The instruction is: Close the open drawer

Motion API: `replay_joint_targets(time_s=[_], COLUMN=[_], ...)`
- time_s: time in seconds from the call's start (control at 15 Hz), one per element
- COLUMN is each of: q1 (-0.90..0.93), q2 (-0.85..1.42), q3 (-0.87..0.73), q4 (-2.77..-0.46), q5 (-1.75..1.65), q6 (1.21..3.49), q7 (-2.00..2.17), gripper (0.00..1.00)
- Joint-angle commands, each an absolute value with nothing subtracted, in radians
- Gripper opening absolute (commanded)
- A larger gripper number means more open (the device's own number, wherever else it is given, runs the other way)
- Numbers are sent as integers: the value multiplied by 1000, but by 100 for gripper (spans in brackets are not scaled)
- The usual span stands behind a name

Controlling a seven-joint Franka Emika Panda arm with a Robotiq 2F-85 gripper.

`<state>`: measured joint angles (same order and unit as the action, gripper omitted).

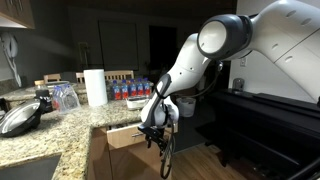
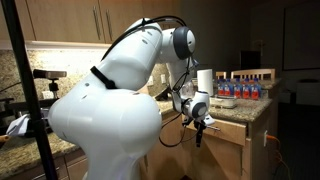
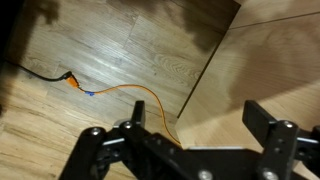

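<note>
The light-brown wooden drawer (image 1: 122, 135) stands pulled out of the cabinet under the granite counter; it also shows in an exterior view (image 2: 224, 129). Its inside is not clear. My gripper (image 1: 153, 136) hangs just in front of the drawer's front, fingers pointing down, as also shown in an exterior view (image 2: 197, 127). In the wrist view the gripper (image 3: 200, 122) is open and empty, its two black fingers wide apart over a light-brown wood panel (image 3: 260, 60) and the floor.
A paper towel roll (image 1: 95, 87), several bottles (image 1: 131, 92) and a dark pan (image 1: 20, 118) stand on the granite counter (image 1: 60, 128). A black table (image 1: 272, 108) is nearby. An orange cable (image 3: 120, 92) lies on the wooden floor. A tripod (image 2: 27, 90) stands close.
</note>
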<state>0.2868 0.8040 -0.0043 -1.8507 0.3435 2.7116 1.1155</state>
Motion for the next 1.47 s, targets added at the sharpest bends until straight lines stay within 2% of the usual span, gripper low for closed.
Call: replay_joint_targets(time_s=[0.0, 1.4], q1=[279, 296], q2=[815, 968], q3=[-1, -49], q4=[-1829, -1491], q5=[364, 276], q6=[2783, 2706], q7=[1185, 1223], gripper=[100, 100])
